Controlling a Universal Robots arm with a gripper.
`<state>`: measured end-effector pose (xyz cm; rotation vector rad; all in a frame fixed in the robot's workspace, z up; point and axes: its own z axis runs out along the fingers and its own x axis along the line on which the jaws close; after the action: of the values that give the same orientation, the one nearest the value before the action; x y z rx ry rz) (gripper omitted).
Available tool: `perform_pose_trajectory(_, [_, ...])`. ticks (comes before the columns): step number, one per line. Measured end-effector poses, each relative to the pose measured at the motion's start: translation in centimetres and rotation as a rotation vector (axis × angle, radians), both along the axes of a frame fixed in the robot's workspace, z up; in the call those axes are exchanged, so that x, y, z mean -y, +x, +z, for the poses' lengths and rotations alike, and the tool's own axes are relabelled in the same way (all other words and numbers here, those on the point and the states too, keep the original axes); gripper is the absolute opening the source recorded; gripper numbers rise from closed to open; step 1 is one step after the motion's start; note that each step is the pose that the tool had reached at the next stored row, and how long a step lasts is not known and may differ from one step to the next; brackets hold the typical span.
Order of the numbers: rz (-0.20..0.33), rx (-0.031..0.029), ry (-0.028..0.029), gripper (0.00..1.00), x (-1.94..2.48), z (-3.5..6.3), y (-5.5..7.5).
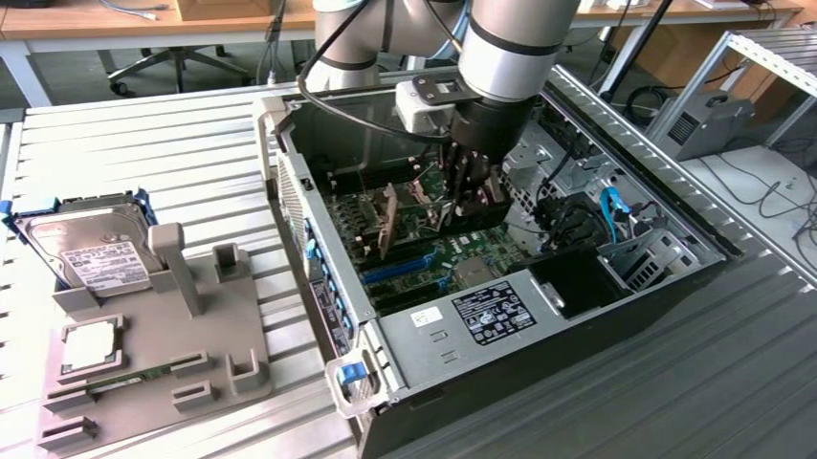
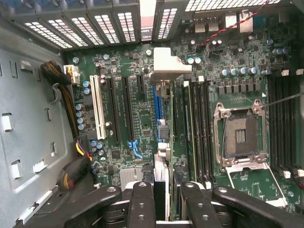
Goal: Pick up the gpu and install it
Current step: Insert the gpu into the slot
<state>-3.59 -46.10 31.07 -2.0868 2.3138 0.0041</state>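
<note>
Green gpu (image 2: 161, 156) edge-on between end effector (image 2: 161, 197) fingers, above motherboard (image 2: 128, 123)

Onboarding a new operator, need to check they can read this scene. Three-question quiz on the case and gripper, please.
1. True or false: the hard drive lies inside the computer case.
2. What is between the gripper fingers? A) memory stick B) the gpu C) a cable
3. Fill in: the motherboard slot at the gpu is coloured ___.
Key: 1 false, it sits outside on the grey fixture; 2 B; 3 blue.
</note>
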Motion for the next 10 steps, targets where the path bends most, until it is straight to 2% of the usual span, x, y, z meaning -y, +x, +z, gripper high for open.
perform_pose_trajectory(10, [0.0,0.0,0.0,0.26,0.0,-0.12,-0.2])
